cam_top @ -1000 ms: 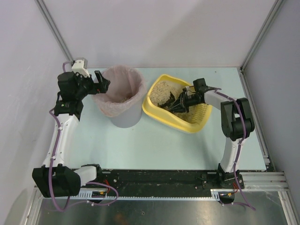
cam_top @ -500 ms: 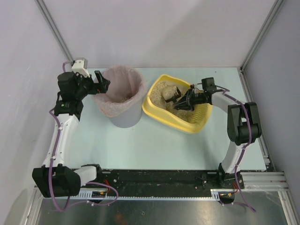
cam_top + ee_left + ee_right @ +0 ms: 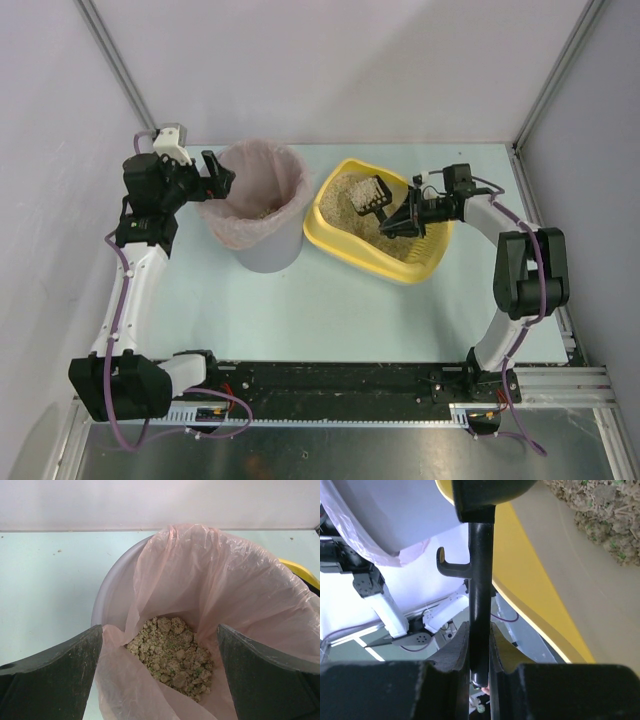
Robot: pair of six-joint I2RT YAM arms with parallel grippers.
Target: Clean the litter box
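The litter box point(image 3: 358, 255) sits on the bench point(image 3: 300, 310), right of centre and just beside the grey bin point(image 3: 265, 255) with its pink liner point(image 3: 240, 585). The right claw point(image 3: 402, 222) is clamped tight on the handle of a black scoop point(image 3: 368, 194) — its slotted head over the litter. The left claw point(image 3: 214, 176) hangs at the bin's rim, jaws spread wide, gripping nothing — clumps point(image 3: 172, 655) lie in the bag.

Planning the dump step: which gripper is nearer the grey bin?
Left. The left gripper is at the rim of the grey bin; the right gripper holds the scoop over the litter box.
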